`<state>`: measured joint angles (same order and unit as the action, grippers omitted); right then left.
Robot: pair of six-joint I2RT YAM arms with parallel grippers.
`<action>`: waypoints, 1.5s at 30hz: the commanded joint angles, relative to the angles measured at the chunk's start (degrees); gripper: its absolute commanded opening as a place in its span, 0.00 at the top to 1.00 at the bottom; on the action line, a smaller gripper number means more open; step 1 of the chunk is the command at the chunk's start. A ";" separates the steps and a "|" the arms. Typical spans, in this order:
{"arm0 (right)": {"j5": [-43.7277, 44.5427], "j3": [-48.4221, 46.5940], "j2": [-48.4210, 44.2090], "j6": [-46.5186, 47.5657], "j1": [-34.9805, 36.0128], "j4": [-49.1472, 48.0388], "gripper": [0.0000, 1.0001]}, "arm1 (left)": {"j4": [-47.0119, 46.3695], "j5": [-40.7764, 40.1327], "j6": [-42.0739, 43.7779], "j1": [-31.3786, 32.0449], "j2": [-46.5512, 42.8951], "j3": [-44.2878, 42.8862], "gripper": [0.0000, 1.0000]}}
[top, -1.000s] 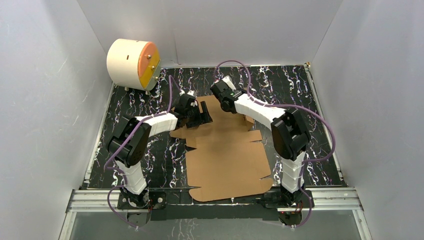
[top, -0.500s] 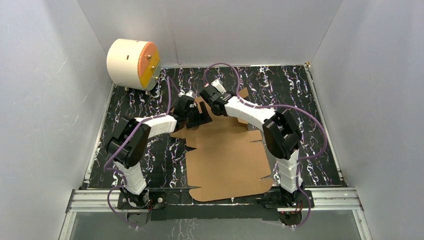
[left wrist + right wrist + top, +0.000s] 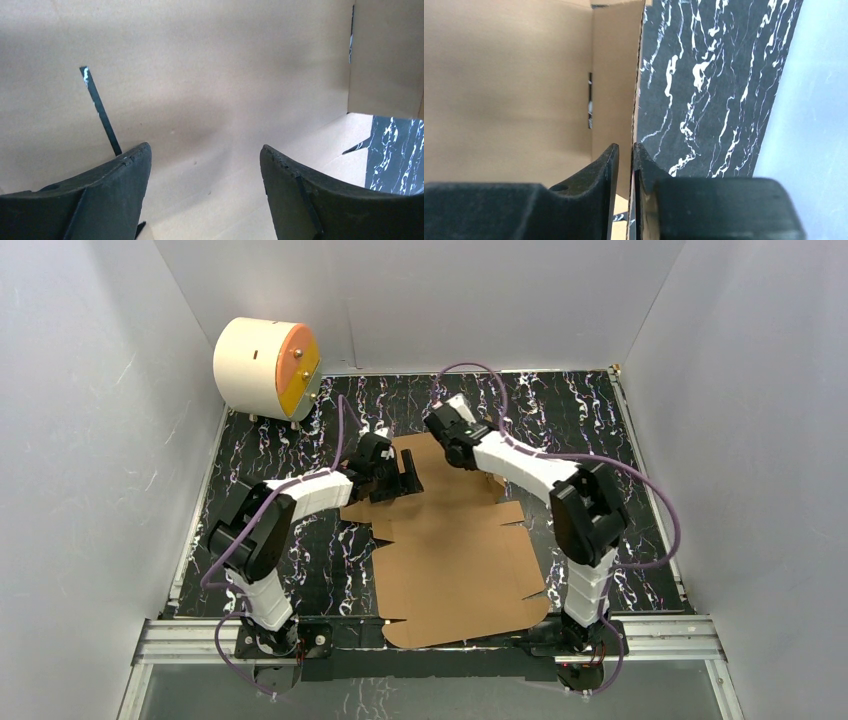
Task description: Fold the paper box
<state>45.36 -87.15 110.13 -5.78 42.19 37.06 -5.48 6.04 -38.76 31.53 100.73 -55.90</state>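
**On the surface, a box barely begun**

At the near edge the box [image 3: 455,560] lies flat on the surface [image 3: 590,420], its side flaps unfolded (most of the sheet looks untouched). Further out, the left gripper [image 3: 205,152] hovers over the cardboard, its jaws wide apart and empty. At the far end the right gripper [image 3: 624,147] has its jaws almost together about the edge of the far flap [image 3: 616,75], which looks tilted up. Whether they pinch it I cannot tell. The job is at most at its first fold, with every wall and the closing left to do.
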 commanded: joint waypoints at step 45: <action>-51.83 48.73 -31.20 -9.78 -28.57 -29.06 0.02 | 11.59 -8.07 5.38 9.36 1.35 -6.37 0.20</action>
<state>-6.33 -37.58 77.76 -15.00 13.89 8.80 5.37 -1.10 -34.02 40.71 101.69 -60.66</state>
